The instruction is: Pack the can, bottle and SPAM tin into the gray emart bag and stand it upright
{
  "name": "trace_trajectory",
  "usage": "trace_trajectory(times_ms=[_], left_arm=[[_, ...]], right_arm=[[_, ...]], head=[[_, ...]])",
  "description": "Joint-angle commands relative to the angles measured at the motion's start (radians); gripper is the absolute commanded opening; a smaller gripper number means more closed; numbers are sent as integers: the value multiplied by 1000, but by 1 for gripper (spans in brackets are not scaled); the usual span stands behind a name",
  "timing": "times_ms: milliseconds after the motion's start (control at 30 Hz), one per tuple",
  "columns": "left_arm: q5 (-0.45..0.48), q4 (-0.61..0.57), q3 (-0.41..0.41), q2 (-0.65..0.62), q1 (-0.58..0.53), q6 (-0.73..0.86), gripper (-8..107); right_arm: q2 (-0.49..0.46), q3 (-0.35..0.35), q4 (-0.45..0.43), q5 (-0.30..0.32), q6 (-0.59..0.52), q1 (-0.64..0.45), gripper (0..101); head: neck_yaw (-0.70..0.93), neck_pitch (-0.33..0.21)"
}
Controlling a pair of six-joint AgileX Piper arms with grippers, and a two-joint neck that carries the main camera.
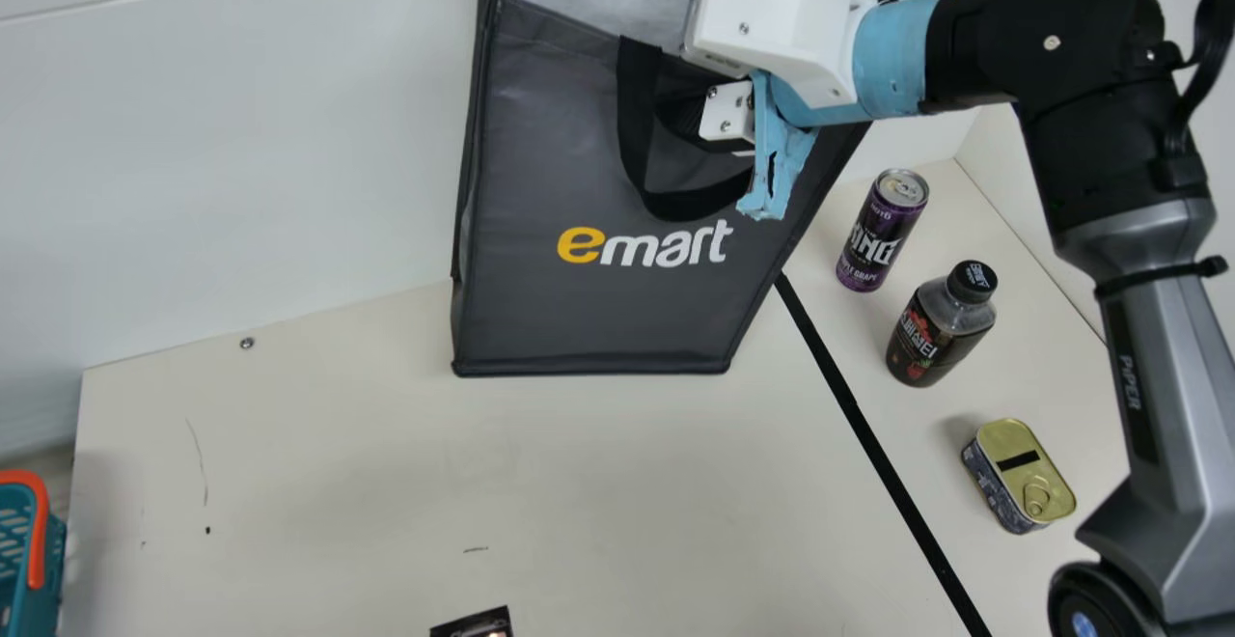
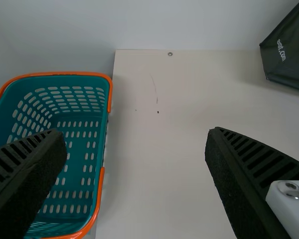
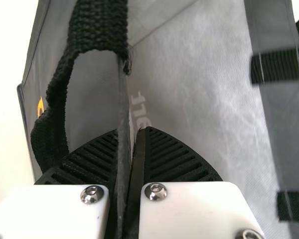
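- The bag (image 1: 598, 309) looks upright on the desk (image 1: 579, 483), mouth up; its walls appear light, thin and floppy, so pulling 1 side could crease or tip it.
- The right gripper (image 3: 131, 130) is at the rim of the bag, its jaws closed on 1 wall, with 1 jaw inside and 1 outside. That is a sound place to hold, beside the strap (image 1: 639, 125) rather than on it.
- The left gripper (image 2: 134, 133) is well to the left of the bag, jaws wide apart with nothing between them, near the basket (image 2: 55, 73).
- The can (image 1: 878, 236) stands just to the right of the bag. It should be smooth, slippery and stiff if full; a level grip round its middle would suit.
- The bottle (image 1: 931, 338) stands right of the bag, farther forward than the can. Its plastic may give a little under a squeeze; the body below the shoulder offers the surest hold.
- The tin (image 1: 1028, 473) sits right and well forward of the bag, lid up. Squat, hard and probably dense, it wants a low grip across its 2 long sides, clear of the ring pull.
- All 3 goods are outside the bag, so the job seems at its start: steady or open the mouth, then load.
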Motion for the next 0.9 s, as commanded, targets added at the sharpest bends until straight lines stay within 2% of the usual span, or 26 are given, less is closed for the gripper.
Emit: trace_trajectory(times_ms=[0,867], left_arm=[[0,0,0,0,0,0,90],[0,0,0,0,0,0,90]], right_arm=[[-25,13,-9,-2,8,4,0],[-301,184,-98,-2,88,134,0]], head=[[-2,-23],[-2,-23]])
